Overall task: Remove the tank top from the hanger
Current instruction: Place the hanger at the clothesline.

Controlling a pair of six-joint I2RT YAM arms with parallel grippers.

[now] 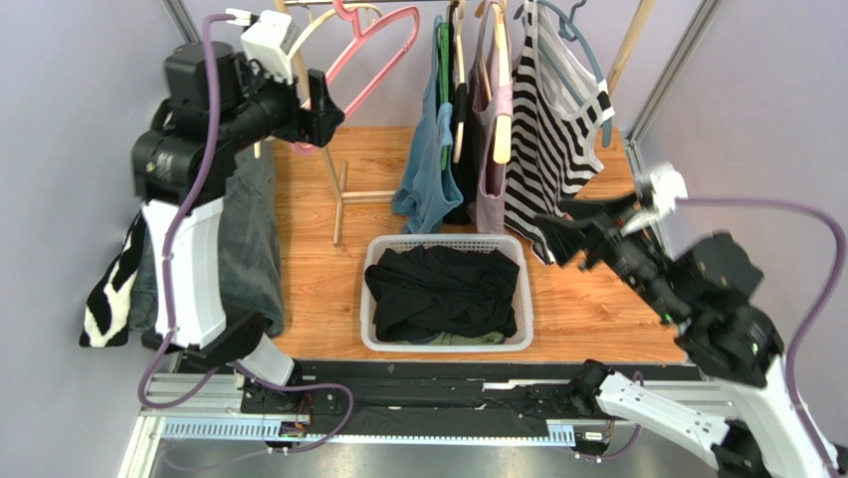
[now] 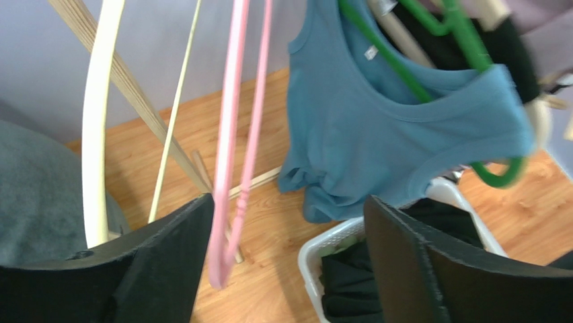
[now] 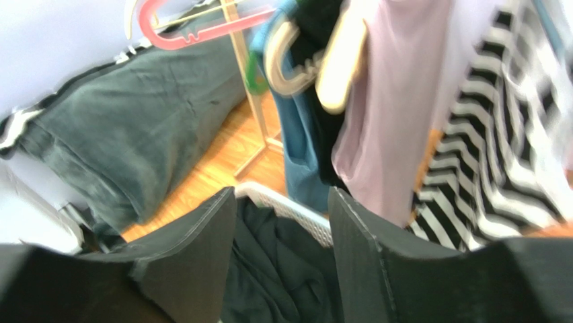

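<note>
Several tank tops hang on the rail: a blue one [image 1: 428, 159] [image 2: 376, 121] on a green hanger [image 2: 410, 81], a lilac one [image 1: 490, 189] [image 3: 397, 114] and a black-and-white striped one [image 1: 557, 129] [image 3: 498, 134]. A bare pink hanger [image 1: 383, 50] [image 2: 232, 134] hangs at the rail's left end. My left gripper [image 1: 323, 110] [image 2: 289, 208] is open. The pink hanger's lower corner hangs loose just inside its left finger. My right gripper [image 1: 557, 229] [image 3: 282, 195] is open and holds nothing, just below the striped top's hem.
A white basket [image 1: 448, 242] [image 2: 316, 249] [image 3: 289, 205] holding black clothes [image 1: 443, 289] stands under the rail. A bare cream hanger [image 1: 318, 25] [image 2: 94, 134] hangs beside the pink one. A grey cloth [image 1: 249, 239] [image 3: 134, 134] is draped at the left. Wooden rack legs [image 1: 340, 199] stand behind the basket.
</note>
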